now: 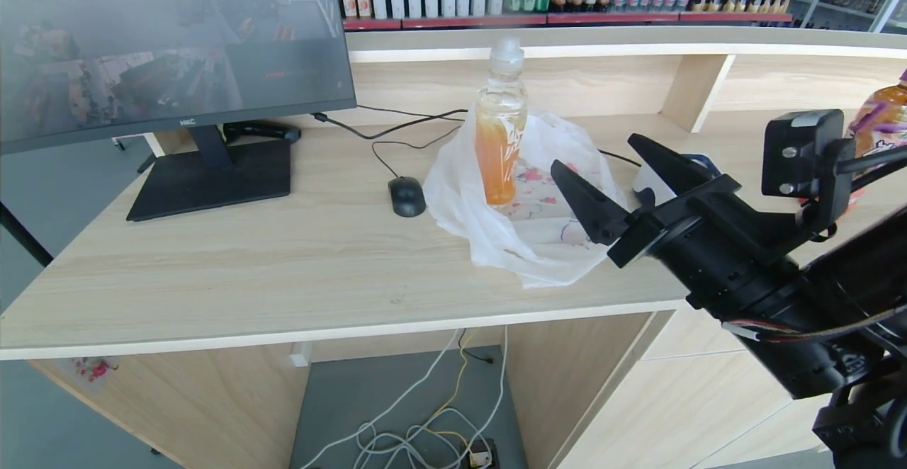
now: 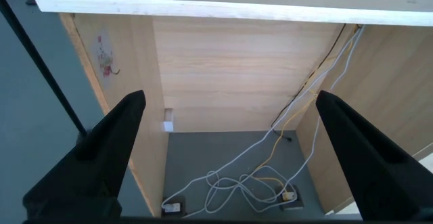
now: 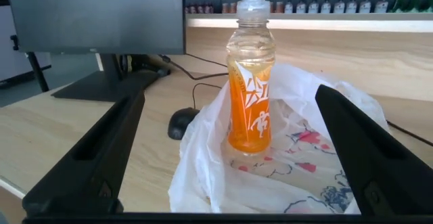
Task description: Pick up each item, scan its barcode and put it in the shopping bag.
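Head view: an orange bottle [image 1: 499, 136] stands upright in the folds of the white bag [image 1: 553, 235] on the tabletop [image 1: 283, 256], so it looks bagged. A second bottle [image 1: 879, 125], behind the right gripper [image 1: 595, 151], probably remains. That gripper is spread wide and empty, just beside the bag.

Right wrist view: the bagged bottle stands ahead of the gripper, apart from both fingers.

Left wrist view: the left gripper [image 2: 230, 102] gapes empty, below the tabletop's edge.

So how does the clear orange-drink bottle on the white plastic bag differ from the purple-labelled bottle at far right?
The clear orange-drink bottle stands fully in view on the white plastic bag; the purple-labelled bottle sits off the bag, half hidden behind the right arm. Its print is white; the other's label is purple. Both hold orange-toned drink.
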Robot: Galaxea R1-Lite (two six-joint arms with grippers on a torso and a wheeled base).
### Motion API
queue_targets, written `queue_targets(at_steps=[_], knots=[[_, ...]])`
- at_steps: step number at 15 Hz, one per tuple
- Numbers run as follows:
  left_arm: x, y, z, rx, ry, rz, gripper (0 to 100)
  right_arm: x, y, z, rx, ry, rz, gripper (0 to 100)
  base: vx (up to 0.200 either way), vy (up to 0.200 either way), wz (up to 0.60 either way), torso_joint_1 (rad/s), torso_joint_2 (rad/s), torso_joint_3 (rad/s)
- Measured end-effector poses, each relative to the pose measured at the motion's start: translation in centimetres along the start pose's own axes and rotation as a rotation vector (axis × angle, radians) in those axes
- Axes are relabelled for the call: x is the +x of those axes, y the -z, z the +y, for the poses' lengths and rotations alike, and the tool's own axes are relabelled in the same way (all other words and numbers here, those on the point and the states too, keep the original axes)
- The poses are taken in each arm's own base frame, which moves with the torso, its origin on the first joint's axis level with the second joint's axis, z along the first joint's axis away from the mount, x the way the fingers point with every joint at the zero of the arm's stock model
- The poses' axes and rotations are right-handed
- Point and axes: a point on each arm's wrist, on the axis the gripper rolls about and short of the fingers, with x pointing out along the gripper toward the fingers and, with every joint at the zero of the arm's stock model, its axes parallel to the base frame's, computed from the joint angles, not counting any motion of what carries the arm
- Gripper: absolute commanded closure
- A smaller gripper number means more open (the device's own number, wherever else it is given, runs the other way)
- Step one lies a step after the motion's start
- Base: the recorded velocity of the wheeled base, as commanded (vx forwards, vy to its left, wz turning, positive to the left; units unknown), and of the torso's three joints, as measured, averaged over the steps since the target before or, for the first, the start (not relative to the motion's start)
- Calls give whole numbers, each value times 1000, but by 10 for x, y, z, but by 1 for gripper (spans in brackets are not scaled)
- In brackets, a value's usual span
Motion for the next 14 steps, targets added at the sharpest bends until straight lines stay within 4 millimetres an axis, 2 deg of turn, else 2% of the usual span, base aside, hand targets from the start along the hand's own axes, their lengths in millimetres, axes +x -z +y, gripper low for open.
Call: queue_targets(at_steps=[6, 9, 14], knots=[[0, 0, 0, -7, 0, -1, 0, -8, 9, -13, -29, 51, 45, 0, 0, -200, 0, 2, 0, 0], [0, 0, 0, -9, 0, -1, 0, -9, 11, -22, -59, 169, 63, 0, 0, -200, 0, 4, -7, 1], [0, 0, 0, -11, 0, -2, 0, -17, 17, -24, -56, 183, 101, 0, 0, -200, 0, 2, -1, 1]])
